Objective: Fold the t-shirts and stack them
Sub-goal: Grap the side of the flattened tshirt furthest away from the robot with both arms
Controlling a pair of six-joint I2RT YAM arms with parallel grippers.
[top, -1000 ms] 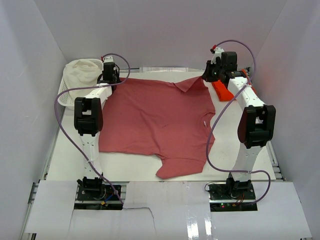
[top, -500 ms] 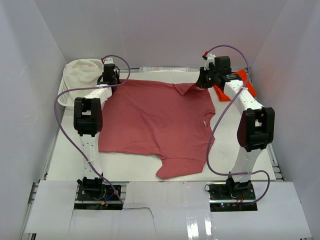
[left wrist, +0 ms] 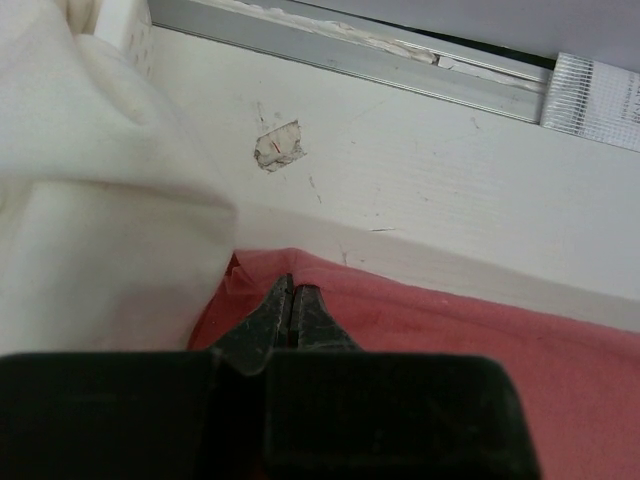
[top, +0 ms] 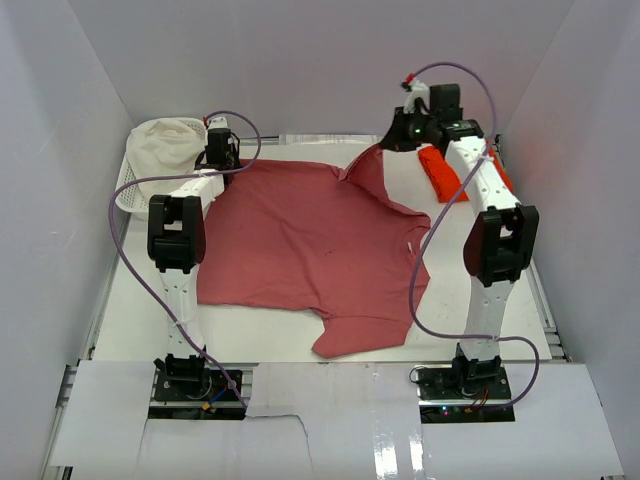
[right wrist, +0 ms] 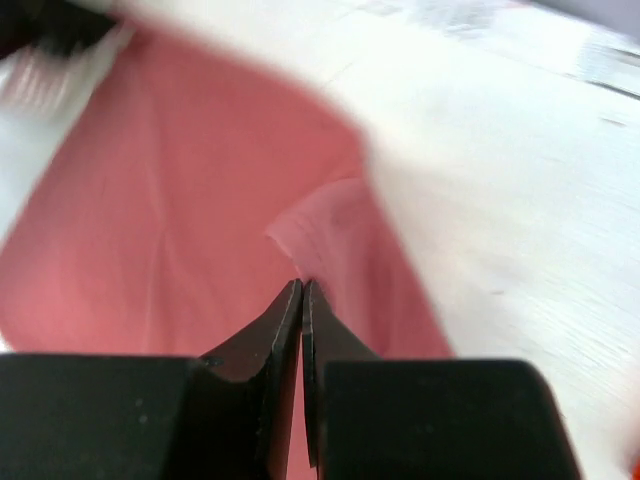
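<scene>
rose-red shirt (top: 300, 240): spread on bench (top: 260, 335), 1 o'clock corner raised | right jaws: clamped on that corner | left jaws: together at 11 o'clock hem | risk: thin pinch may slip; swinging cloth may snag orange-red shirt (top: 440, 172) at 2 o'clock

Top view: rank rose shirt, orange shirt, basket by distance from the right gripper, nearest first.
1. Rose shirt, corner held in the right gripper.
2. Orange shirt, just to its right.
3. Basket, far left.
</scene>
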